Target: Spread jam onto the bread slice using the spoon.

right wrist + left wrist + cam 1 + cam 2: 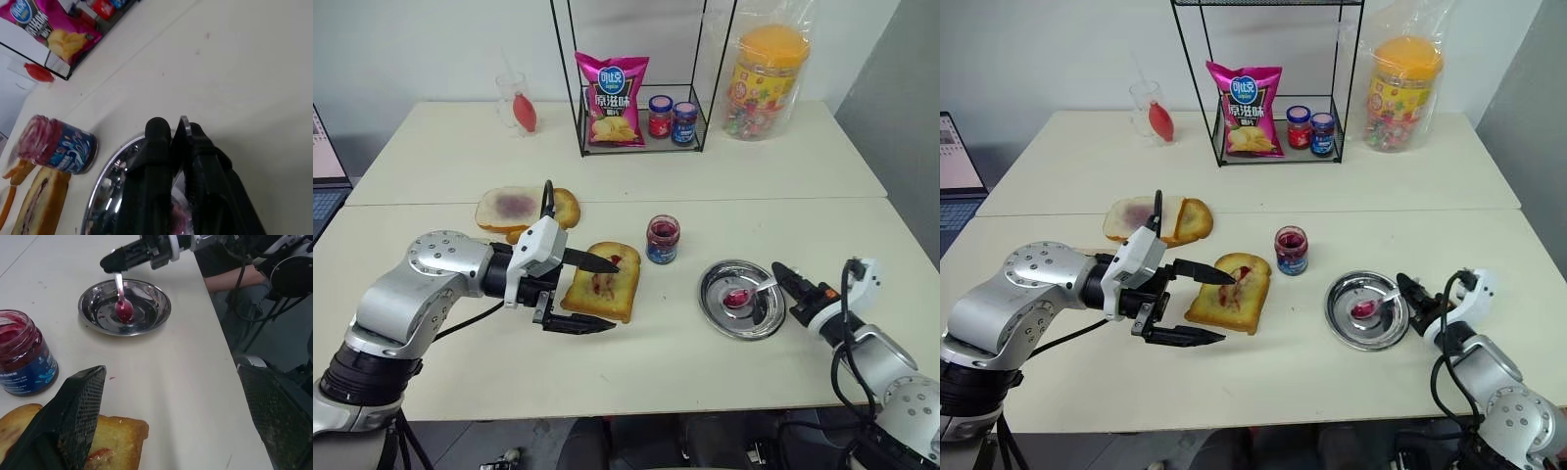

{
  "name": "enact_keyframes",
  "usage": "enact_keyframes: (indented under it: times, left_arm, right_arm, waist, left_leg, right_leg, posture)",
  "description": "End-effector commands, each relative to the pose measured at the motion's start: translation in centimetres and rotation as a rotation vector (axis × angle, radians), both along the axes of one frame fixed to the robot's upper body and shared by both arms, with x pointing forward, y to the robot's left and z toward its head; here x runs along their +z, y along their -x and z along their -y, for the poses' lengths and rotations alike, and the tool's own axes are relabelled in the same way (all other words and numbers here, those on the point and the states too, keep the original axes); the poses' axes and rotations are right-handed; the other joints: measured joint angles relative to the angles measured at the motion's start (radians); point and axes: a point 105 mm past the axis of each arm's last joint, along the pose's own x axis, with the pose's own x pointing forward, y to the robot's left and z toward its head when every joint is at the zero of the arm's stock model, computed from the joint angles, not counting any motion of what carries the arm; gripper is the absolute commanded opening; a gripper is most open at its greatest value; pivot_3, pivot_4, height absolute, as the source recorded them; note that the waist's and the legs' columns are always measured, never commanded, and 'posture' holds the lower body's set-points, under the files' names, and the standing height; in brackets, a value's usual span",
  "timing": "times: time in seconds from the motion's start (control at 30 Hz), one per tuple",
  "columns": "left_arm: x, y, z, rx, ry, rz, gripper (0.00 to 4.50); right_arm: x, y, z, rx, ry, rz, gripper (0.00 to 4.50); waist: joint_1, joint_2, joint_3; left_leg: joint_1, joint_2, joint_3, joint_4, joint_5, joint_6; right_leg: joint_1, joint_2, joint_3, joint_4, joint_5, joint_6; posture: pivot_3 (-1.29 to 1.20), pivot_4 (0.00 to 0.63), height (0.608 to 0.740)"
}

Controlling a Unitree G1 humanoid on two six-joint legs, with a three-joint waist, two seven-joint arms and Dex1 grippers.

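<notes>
Two claws: right claw [781, 274] pinching spoon [751, 291] over dish [715, 305]; left claw [592, 292] wide, straddling bread slice [603, 284].

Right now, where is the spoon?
The spoon lies with its red-stained bowl in the metal dish on the robot's right, handle between the right gripper's fingers.

1. Two black fingers [159, 147] close together, with thin spoon handle [183, 128] pinched between.
2. Below them, rim of shiny metal dish [105, 181]; red smear inside.
3. Beside the dish, open jam jar [58, 144] with blue label, lying apart from it.
4. Near the jar, toast [41, 203] with red jam.
5. Far off, pink snack bag [54, 29] in wire rack.
</notes>
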Motion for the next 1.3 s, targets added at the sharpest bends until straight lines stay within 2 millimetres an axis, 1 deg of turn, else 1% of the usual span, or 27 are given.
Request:
enact_keyframes:
  times: [0.03,0.2,0.23,0.33,0.47,0.67,0.7,0.8,0.83,0.9,0.93,0.97,1.0,1.03,1.07,1.1,1.17,1.2,1.23,1.3]
  left_arm:
    - [0.6,-0.1,0.0,0.001,0.006,0.039,4.50]
    - [0.4,-0.2,-0.2,0.020,0.008,0.039,4.50]
    - [0.4,-0.2,-0.3,0.022,0.008,0.039,4.50]
    - [0.3,-0.5,-0.4,0.049,0.003,0.037,4.50]
    - [0.3,-0.9,-0.5,0.066,-0.007,0.038,4.50]
    - [0.6,-1.4,-0.7,0.089,-0.014,0.049,4.50]
    - [0.6,-1.6,-0.9,0.097,-0.019,0.053,4.50]
    - [0.8,-2.6,-1.7,0.159,-0.035,0.072,4.50]
    - [0.9,-2.9,-2.0,0.181,-0.037,0.075,4.50]
    - [1.3,-3.6,-3.0,0.244,-0.052,0.076,4.50]
    - [1.4,-3.9,-3.4,0.266,-0.061,0.074,4.50]
    - [1.6,-4.0,-4.0,0.293,-0.063,0.069,4.50]
    - [1.6,-4.1,-5.3,0.338,-0.083,0.055,4.50]
    - [1.6,-4.1,-6.2,0.368,-0.097,0.045,4.50]
    - [1.6,-4.1,-6.8,0.386,-0.107,0.038,4.50]
    - [1.3,-4.0,-7.3,0.397,-0.123,0.034,4.50]
    - [1.1,-3.9,-8.0,0.424,-0.129,0.029,4.50]
    - [1.2,-3.8,-8.3,0.440,-0.119,0.019,4.50]
    - [1.2,-3.7,-8.5,0.451,-0.110,0.013,4.50]
    - [0.9,-3.2,-8.3,0.448,-0.108,0.010,4.50]
  right_arm:
    - [0.7,-0.2,0.3,-0.004,0.041,0.036,1.48]
    - [0.7,-0.3,0.8,-0.001,0.065,0.034,2.68]
    - [0.6,-0.3,0.9,-0.001,0.072,0.032,2.79]
    - [0.6,-0.3,1.2,-0.005,0.087,0.031,3.60]
    - [0.6,-0.4,1.5,-0.011,0.098,0.030,4.47]
    - [1.0,-0.4,2.4,-0.008,0.143,0.037,4.47]
    - [1.1,-0.4,2.7,-0.007,0.174,0.035,4.47]
    - [1.8,-0.4,4.6,-0.031,0.285,0.036,4.47]
    - [2.0,-0.5,5.3,-0.039,0.351,0.040,4.47]
    - [3.7,-0.6,5.5,0.053,0.530,0.095,4.47]
    - [4.4,-0.6,5.3,0.096,0.588,0.117,4.47]
    - [5.5,-0.5,4.5,0.187,0.634,0.160,4.47]
    - [7.1,0.4,2.0,0.393,0.615,0.216,4.47]
    - [8.0,1.3,0.3,0.544,0.595,0.244,4.47]
    - [8.4,2.1,-0.8,0.645,0.581,0.256,4.47]
    - [8.5,3.0,-1.7,0.741,0.562,0.250,4.47]
    - [7.7,5.0,-2.9,0.927,0.583,0.203,4.47]
    - [7.3,5.7,-3.1,0.990,0.604,0.177,4.47]
    - [7.1,5.9,-3.2,1.023,0.620,0.161,4.47]
    - [6.8,4.9,-2.3,0.975,0.654,0.164,4.47]
  waist:
    - [0.000,0.000,0.000]
    - [0.001,0.000,0.000]
    - [0.001,0.000,0.000]
    - [0.001,0.000,0.000]
    - [0.001,0.000,0.000]
    - [0.002,0.000,0.000]
    - [0.002,0.000,0.000]
    - [0.002,0.000,0.000]
    - [0.002,0.000,0.000]
    - [0.002,0.000,0.000]
    - [0.002,0.001,0.000]
    - [0.001,0.000,0.000]
    - [0.000,0.000,0.000]
    - [-0.005,0.002,0.001]
    - [-0.007,0.002,0.001]
    - [-0.007,0.001,0.001]
    - [0.001,0.001,0.001]
    - [0.004,0.001,0.001]
    - [0.010,0.000,0.000]
    - [0.023,-0.001,0.000]
  left_leg:
    - [0.000,0.000,0.000,0.000,0.000,0.000]
    - [0.000,0.000,0.000,0.000,0.000,0.000]
    - [0.000,0.000,0.000,0.000,0.000,0.000]
    - [0.000,0.000,0.000,0.000,0.000,0.000]
    - [0.000,0.000,0.000,0.000,0.000,0.000]
    - [0.000,0.000,0.000,0.000,0.000,0.000]
    - [0.000,0.000,0.000,0.000,0.000,0.000]
    - [0.000,-0.001,0.000,0.001,0.000,0.000]
    - [0.000,-0.001,0.000,0.001,0.000,0.000]
    - [0.000,-0.001,0.000,0.001,0.000,0.000]
    - [0.000,-0.001,0.000,0.002,0.000,0.000]
    - [0.000,-0.001,0.001,0.001,0.000,0.000]
    - [0.000,-0.001,0.001,0.002,0.000,0.000]
    - [0.000,-0.001,0.001,0.002,0.000,0.000]
    - [0.000,-0.001,0.003,0.001,0.000,0.001]
    - [0.002,0.000,0.002,0.001,0.000,0.001]
    - [0.005,0.001,-0.001,0.000,0.000,0.001]
    - [0.007,0.001,-0.004,-0.001,0.000,0.001]
    - [0.009,0.001,-0.004,-0.001,0.000,0.001]
    - [0.010,0.000,-0.004,0.000,0.000,0.001]
  right_leg:
    - [0.000,0.000,0.000,0.000,0.001,-0.001]
    - [0.000,0.000,0.000,0.000,0.002,-0.003]
    - [0.000,0.000,0.000,0.000,0.002,-0.003]
    - [0.000,0.000,0.000,0.000,0.002,-0.003]
    - [0.000,0.000,0.000,0.000,0.002,-0.003]
    - [0.000,0.000,0.000,0.000,0.002,-0.003]
    - [0.000,0.000,0.000,0.000,0.002,-0.003]
    - [0.000,0.000,0.000,0.000,0.002,-0.003]
    - [0.001,0.000,0.000,0.000,0.002,-0.003]
    - [0.001,0.000,0.000,0.000,0.002,-0.003]
    - [0.000,0.000,0.000,0.000,0.003,-0.003]
    - [0.000,-0.001,0.001,0.000,0.003,-0.002]
    - [0.000,0.000,0.001,0.001,0.003,-0.002]
    - [0.000,0.000,0.001,0.000,0.003,-0.002]
    - [-0.001,0.000,0.003,0.002,0.003,-0.002]
    - [0.000,0.001,0.003,0.002,0.003,-0.002]
    - [0.004,0.002,-0.001,0.001,0.003,-0.002]
    - [0.007,0.001,-0.004,0.000,0.001,-0.002]
    - [0.010,0.001,-0.004,0.000,-0.001,0.000]
    - [0.013,0.000,-0.004,-0.001,-0.001,0.000]
  posture:
    - [0.00,0.150,0.740]
    - [0.00,0.150,0.740]
    - [0.00,0.150,0.740]
    - [0.00,0.150,0.740]
    - [0.00,0.150,0.740]
    - [0.00,0.150,0.740]
    - [0.00,0.150,0.740]
    - [0.00,0.150,0.740]
    - [0.00,0.150,0.740]
    - [0.00,0.150,0.740]
    - [0.00,0.150,0.740]
    - [0.00,0.150,0.740]
    - [0.00,0.150,0.740]
    - [0.00,0.150,0.740]
    - [0.00,0.150,0.740]
    - [0.00,0.150,0.740]
    - [0.00,0.150,0.740]
    - [0.00,0.150,0.740]
    - [0.00,0.150,0.740]
    - [0.00,0.150,0.740]
